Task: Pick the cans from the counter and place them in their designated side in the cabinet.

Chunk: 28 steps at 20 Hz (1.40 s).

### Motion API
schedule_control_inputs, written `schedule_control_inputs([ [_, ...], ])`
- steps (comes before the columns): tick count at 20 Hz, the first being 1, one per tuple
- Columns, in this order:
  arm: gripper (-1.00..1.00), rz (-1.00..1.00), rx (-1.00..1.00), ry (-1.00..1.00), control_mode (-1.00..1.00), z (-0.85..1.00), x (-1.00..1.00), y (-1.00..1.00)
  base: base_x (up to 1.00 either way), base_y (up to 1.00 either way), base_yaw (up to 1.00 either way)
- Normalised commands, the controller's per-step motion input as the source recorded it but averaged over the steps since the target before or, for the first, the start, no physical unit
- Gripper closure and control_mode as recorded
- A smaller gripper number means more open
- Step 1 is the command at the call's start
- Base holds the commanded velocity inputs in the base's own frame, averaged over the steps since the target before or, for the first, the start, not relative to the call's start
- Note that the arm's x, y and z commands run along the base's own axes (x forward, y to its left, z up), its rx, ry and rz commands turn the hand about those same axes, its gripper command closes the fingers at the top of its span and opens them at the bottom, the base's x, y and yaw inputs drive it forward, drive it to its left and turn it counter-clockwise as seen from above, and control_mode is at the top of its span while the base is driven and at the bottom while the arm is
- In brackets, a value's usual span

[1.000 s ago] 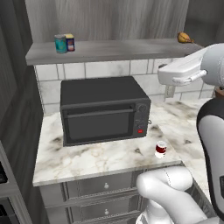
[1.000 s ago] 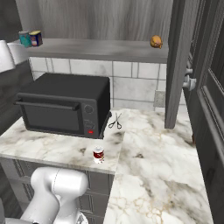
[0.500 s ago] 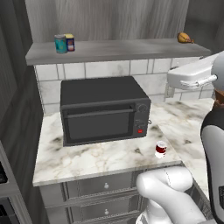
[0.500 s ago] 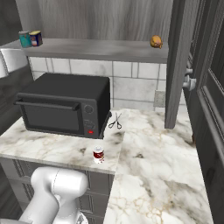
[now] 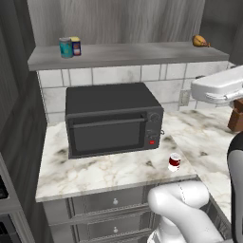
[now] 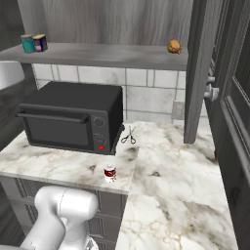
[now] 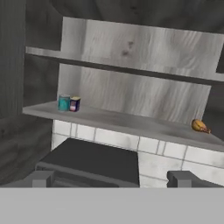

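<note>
A red can with white bands stands on the marble counter near its front edge, right of the microwave. The can with a yellow top and dark blue body stands at the left end of the cabinet shelf, beside a teal can. My gripper is open and holds nothing. It hangs high, in front of the cabinet and away from the shelf.
A black microwave takes up the counter's left part. Scissors lie behind it to the right. A brown-orange food item rests at the shelf's right end. An open cabinet door juts out on the right.
My white hand has drawn back toward the picture edge in both base views, away from the shelf. The cans have not moved.
</note>
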Motion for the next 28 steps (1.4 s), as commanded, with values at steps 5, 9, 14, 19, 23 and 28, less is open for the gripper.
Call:
schedule_control_inputs([
  [5, -1.00, -0.08, 0.05, -0.04, -1.00, 0.00, -0.28, -0.07, 0.00, 0.00, 0.00],
  [9, -1.00, -0.09, 0.03, -0.02, -1.00, 0.00, -0.34, -0.18, 0.00, 0.00, 0.00],
  [14, -1.00, -0.08, 0.06, 0.00, -1.00, 0.01, -0.19, -0.22, 0.00, 0.00, 0.00],
  [19, -1.00, -0.03, 0.08, 0.09, -1.00, 0.04, -0.01, -0.24, 0.00, 0.00, 0.00],
  [23, -1.00, 0.00, 0.11, 0.14, -1.00, 0.03, 0.00, -0.20, 0.00, 0.00, 0.00],
  [28, -1.00, 0.00, 0.06, 0.08, -1.00, 0.00, 0.00, -0.08, 0.00, 0.00, 0.00],
])
